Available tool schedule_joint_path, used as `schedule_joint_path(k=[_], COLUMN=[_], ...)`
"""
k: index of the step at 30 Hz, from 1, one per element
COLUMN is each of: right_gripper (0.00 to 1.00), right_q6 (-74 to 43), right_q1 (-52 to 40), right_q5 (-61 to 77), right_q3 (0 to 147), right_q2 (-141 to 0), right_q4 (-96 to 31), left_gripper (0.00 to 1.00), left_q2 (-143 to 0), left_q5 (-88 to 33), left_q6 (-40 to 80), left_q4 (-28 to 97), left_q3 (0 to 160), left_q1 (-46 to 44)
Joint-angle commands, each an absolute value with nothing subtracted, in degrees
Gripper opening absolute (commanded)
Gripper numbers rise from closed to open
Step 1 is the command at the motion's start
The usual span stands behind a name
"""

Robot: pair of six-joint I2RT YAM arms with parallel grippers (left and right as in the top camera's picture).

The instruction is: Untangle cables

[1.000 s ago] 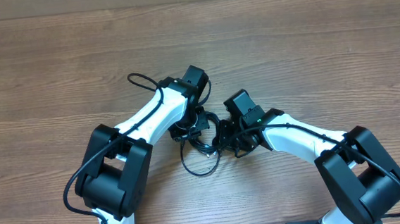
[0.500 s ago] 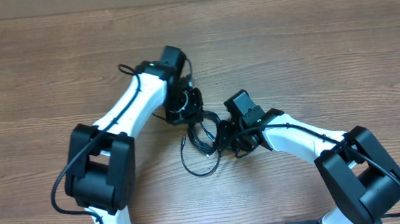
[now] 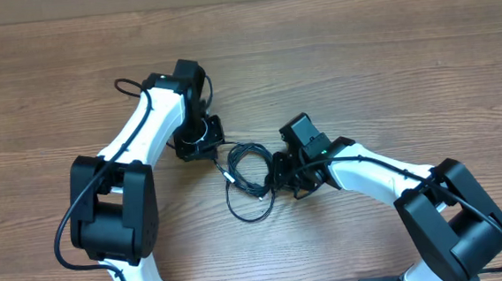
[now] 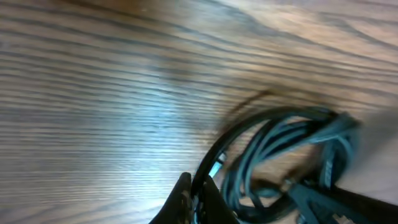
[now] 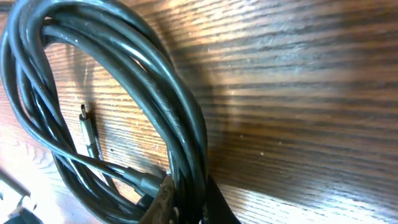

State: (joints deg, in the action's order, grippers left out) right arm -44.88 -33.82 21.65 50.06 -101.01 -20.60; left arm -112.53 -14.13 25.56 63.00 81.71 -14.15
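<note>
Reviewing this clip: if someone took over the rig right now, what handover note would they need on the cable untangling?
Left claw: shut on one strand of the cables, out to the left of the bunch.
Right claw: shut on the bundled loops at the bunch's right side.
Cables: on the table between the arms, loops overlapping.
Done: both grips set; one strand runs out toward the left claw.
Left: separate the overlapping loops; tangle not yet cleared.
</note>
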Motion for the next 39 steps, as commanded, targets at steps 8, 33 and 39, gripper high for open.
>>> schedule_joint_path(k=[8, 33, 39], right_gripper=[0.04, 0.05, 0.05], right_q6=[-44.8, -44.8, -44.8], right_q1=[-33.8, -33.8, -33.8], right_q5=[21.0, 21.0, 21.0], right_q3=[49.7, 49.7, 49.7], right_q2=[-101.4, -101.4, -101.4], right_q4=[-20.6, -20.6, -20.6], left_gripper=[0.31, 0.26, 0.26], left_q2=[-112.7, -112.8, -112.8], left_q5=[-5.5, -7.1, -7.0], left_q6=[30.2, 37.6, 38.0], left_q4=[62.0, 60.2, 59.7], left_q3=[77.7, 78.5, 77.4], left_q1=[-18.5, -30.5, -30.5])
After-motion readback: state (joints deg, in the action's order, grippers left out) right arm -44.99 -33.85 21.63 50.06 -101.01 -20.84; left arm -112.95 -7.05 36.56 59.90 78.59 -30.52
